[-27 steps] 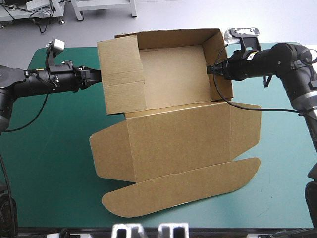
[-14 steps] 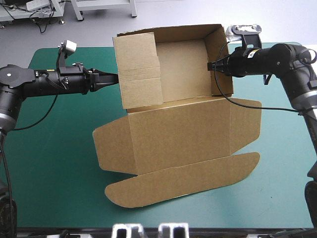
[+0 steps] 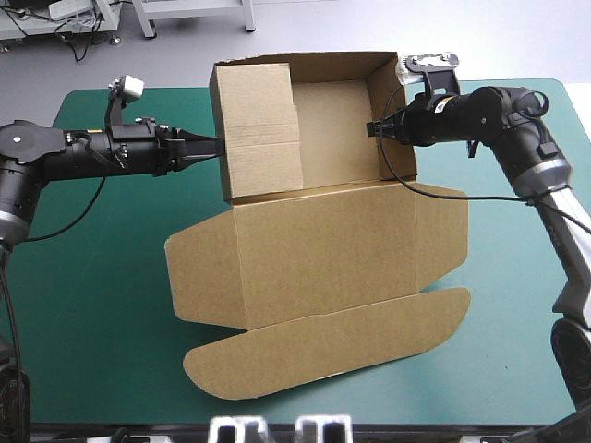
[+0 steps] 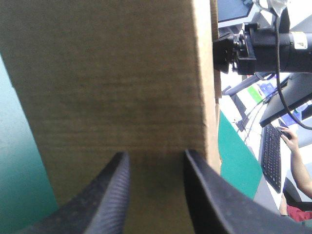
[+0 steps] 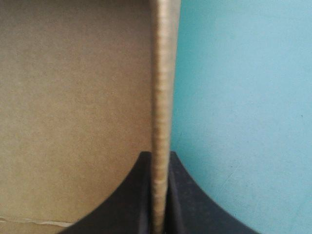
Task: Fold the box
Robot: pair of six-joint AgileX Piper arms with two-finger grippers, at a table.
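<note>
Both arms are showing as chains of matt black cylinders. The left arm (image 3: 83, 155) is narrowing toward the left pincer (image 3: 218, 144), whose black fingers (image 4: 105, 195) are showing fine ribbed ridges along their inner faces. The right arm (image 3: 499, 111) is carrying a small white-and-yellow label (image 4: 300, 41) near the wrist, and farther back it is changing to a silver-grey tube (image 3: 574, 249). The right pincer (image 5: 158, 155) is showing smoother black fins, flaring outward at the base.

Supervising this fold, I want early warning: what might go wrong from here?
The left pincer is open at the box's left wall, not gripping; a push could slide the box or buckle that wall. The right pincer grips only the right wall's edge; it may slip off or bend it.
</note>
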